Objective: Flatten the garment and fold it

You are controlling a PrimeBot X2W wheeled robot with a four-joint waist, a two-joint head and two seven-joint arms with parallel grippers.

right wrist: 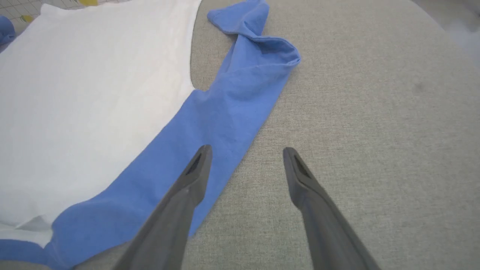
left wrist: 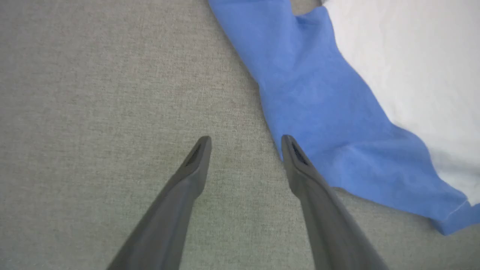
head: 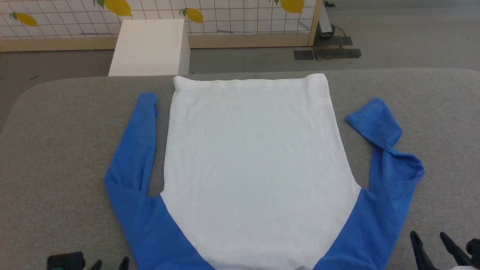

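The garment [head: 255, 165] lies spread on the grey table [head: 56, 150], white body flat with its hem toward the far edge and its neck end at the near edge. Its blue left sleeve [head: 131, 150] runs straight along the body; its blue right sleeve [head: 390, 165] is bent and twisted near the cuff. My left gripper [head: 110, 262] hovers open at the lower left, just beside the blue shoulder [left wrist: 318, 105], holding nothing. My right gripper [head: 429, 238] stands open at the lower right, beside the right sleeve [right wrist: 240, 97], one finger [right wrist: 195, 176] over its edge.
Beyond the table's far edge stands a white box [head: 150, 47] on the grey floor, before a tiled wall panel with lemon prints [head: 225, 15]. Dark floor plates [head: 326, 52] lie at the back right. Bare grey cloth surface flanks the shirt on both sides.
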